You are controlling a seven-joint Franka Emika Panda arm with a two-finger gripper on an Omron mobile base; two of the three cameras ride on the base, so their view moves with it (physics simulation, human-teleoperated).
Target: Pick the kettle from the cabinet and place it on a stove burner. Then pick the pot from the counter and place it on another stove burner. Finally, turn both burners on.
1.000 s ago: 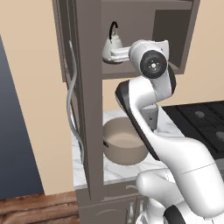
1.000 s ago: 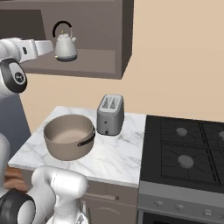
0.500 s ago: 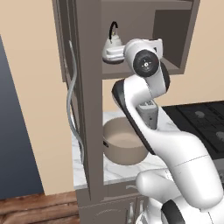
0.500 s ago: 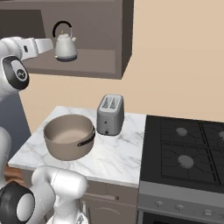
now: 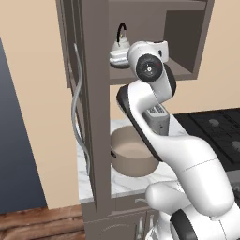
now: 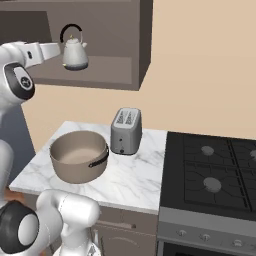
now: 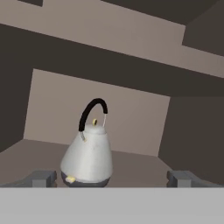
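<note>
Kettle (image 7: pixel 87 159) is sitting upright on the cabinet (image 6: pixel 125 55) shelf, black handle arched over the top, nothing touching it. From the hand view you're looking straight at it: it's between the two fingertips (image 7: pixel 41 178) but further back, and they're spread wide, one out to each side with the kettle's base in the gap. So your gripper (image 7: pixel 113 179) is fully spread and holding nothing.

In the right base view you can see the hand reaching into the shelf from the left, its tip just beside the kettle (image 6: pixel 75 52), close but I can't tell if there's contact from that angle. In the left base view the kettle (image 5: pixel 119 49) peeks out behind the arm's big round joint, with the door's wavy silver handle (image 5: pixel 77 108) hanging down the near side of the cabinet.

Down below, the pot (image 6: pixel 80 156) is on the counter (image 6: pixel 135 182), upright, toward the left end. A toaster (image 6: pixel 125 131) stands just beside it on the right, near the back wall. Next to the counter you've got the cooktop (image 6: pixel 212 172) with the burners (image 6: pixel 212 185) bare; two caps show clearly in the right base view. The pot (image 5: pixel 132 152) also shows in the left base view, partly covered by the arm's lower link.
</note>
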